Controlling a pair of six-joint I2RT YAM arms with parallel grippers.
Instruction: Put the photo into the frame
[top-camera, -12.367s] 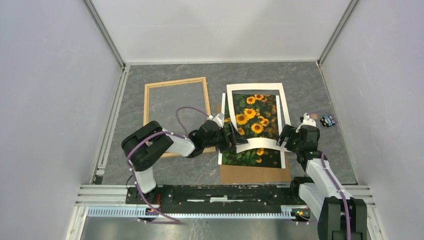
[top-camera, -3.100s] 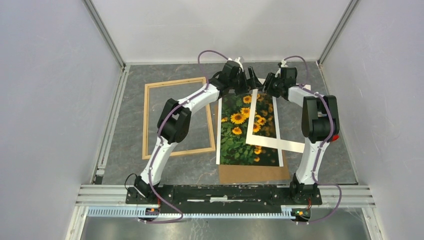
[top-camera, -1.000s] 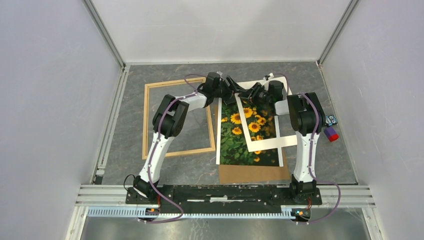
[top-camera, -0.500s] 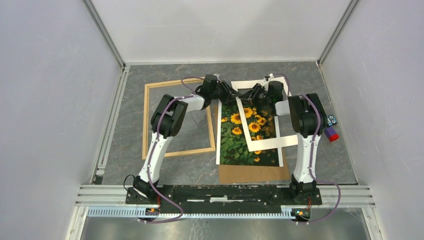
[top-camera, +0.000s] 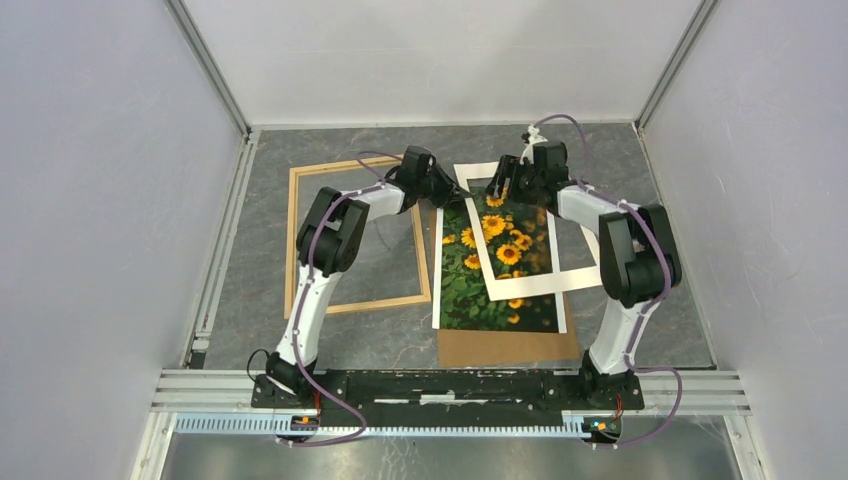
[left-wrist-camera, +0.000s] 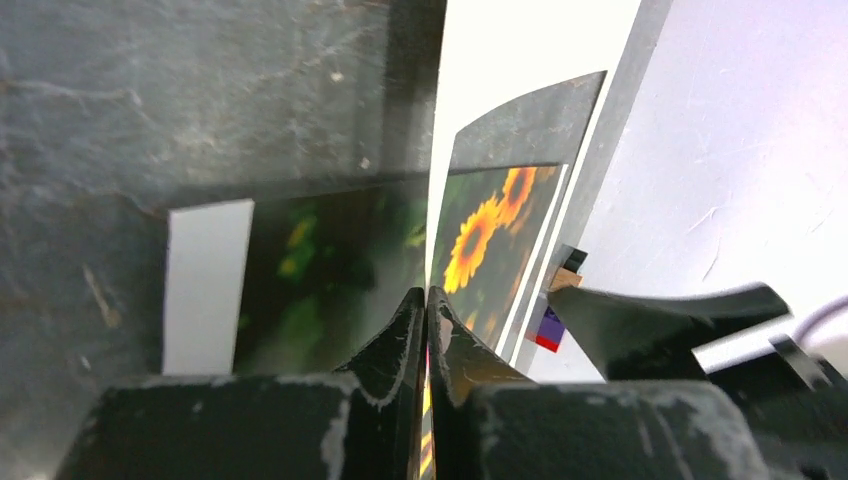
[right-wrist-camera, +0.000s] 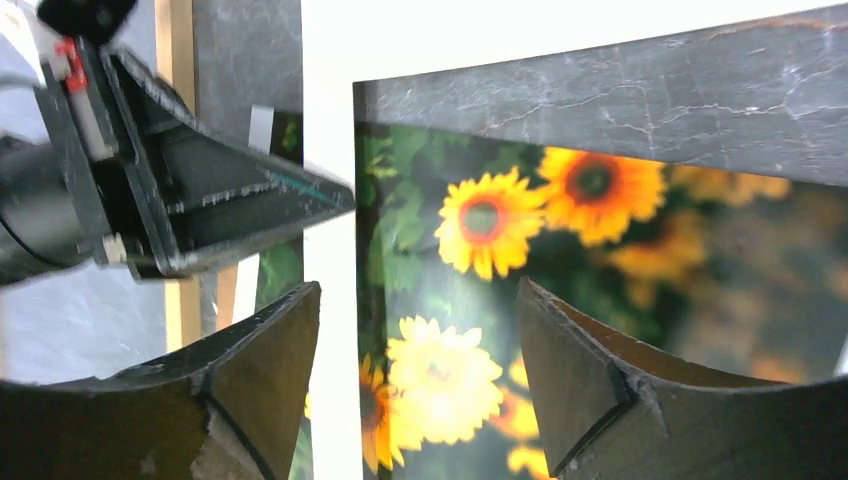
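Fingers of the left gripper (left-wrist-camera: 427, 295) are pinched flat on a thin edge of the white window mat (top-camera: 540, 285), which rises from between their tips. The grip looks meant to shift the mat into line over what it covers. Facing those tips, the right gripper (right-wrist-camera: 418, 290) hangs with its fingers spread wide and nothing between them, the mat's corner strip just ahead, probably so one arm alone moves the mat. The sunflower photo (top-camera: 462, 285) lies flat beneath the mat, under both pairs of fingers, resting on the brown backing board (top-camera: 510, 348). The light wooden frame (top-camera: 290, 240) lies well off behind the left fingers, with no print inside; lining the mat up over the photo seems the step in hand
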